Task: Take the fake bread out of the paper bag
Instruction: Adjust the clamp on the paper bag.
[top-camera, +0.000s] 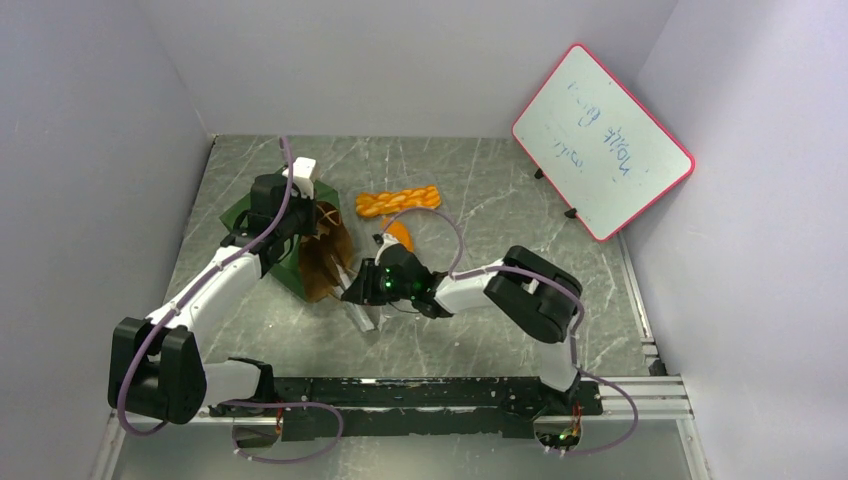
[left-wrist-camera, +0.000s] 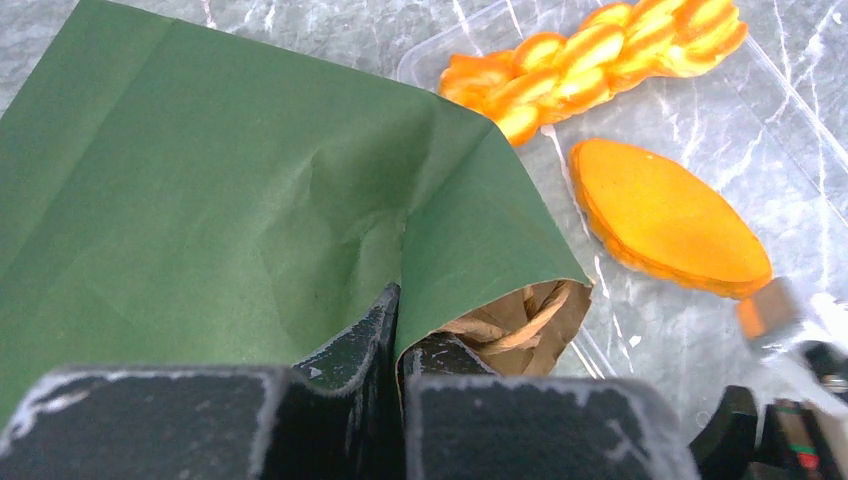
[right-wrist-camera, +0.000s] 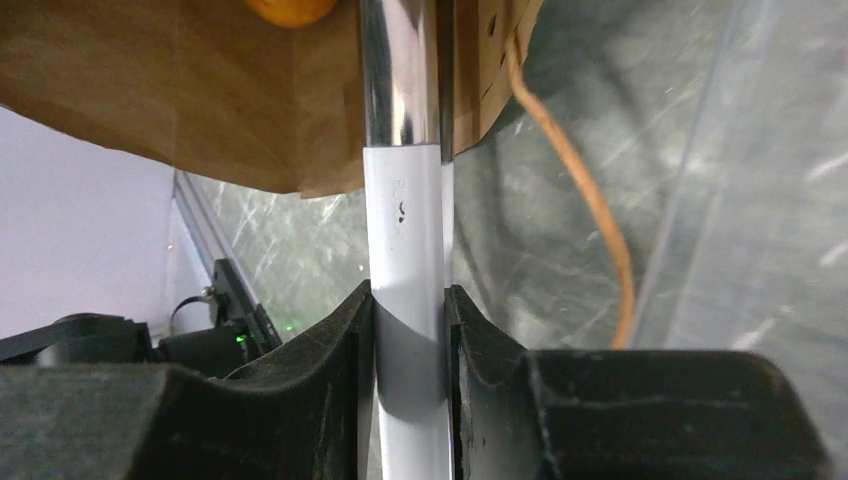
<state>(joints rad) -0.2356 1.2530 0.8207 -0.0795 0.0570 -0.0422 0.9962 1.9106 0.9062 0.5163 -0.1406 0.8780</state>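
Note:
The paper bag (top-camera: 250, 218) lies tipped at the left, green outside, with its brown mouth (top-camera: 325, 258) facing right. My left gripper (top-camera: 292, 212) is shut on the bag's upper rim; in the left wrist view (left-wrist-camera: 402, 335) its jaws pinch the green edge (left-wrist-camera: 230, 200). A braided loaf (top-camera: 398, 200) and an oval roll (top-camera: 401, 234) lie outside the bag, also seen in the left wrist view as loaf (left-wrist-camera: 590, 60) and roll (left-wrist-camera: 665, 215). My right gripper (top-camera: 364, 290) is shut on metal tongs (right-wrist-camera: 402, 240) that reach into the bag's mouth (right-wrist-camera: 150, 90). An orange bread piece (right-wrist-camera: 290, 8) shows inside, beside the tongs.
A clear plastic tray (left-wrist-camera: 790, 110) lies under the loaf and roll. A red-framed whiteboard (top-camera: 602, 140) leans at the back right. A tan bag handle (right-wrist-camera: 590, 200) hangs right of the tongs. White walls close in the left, back and right sides.

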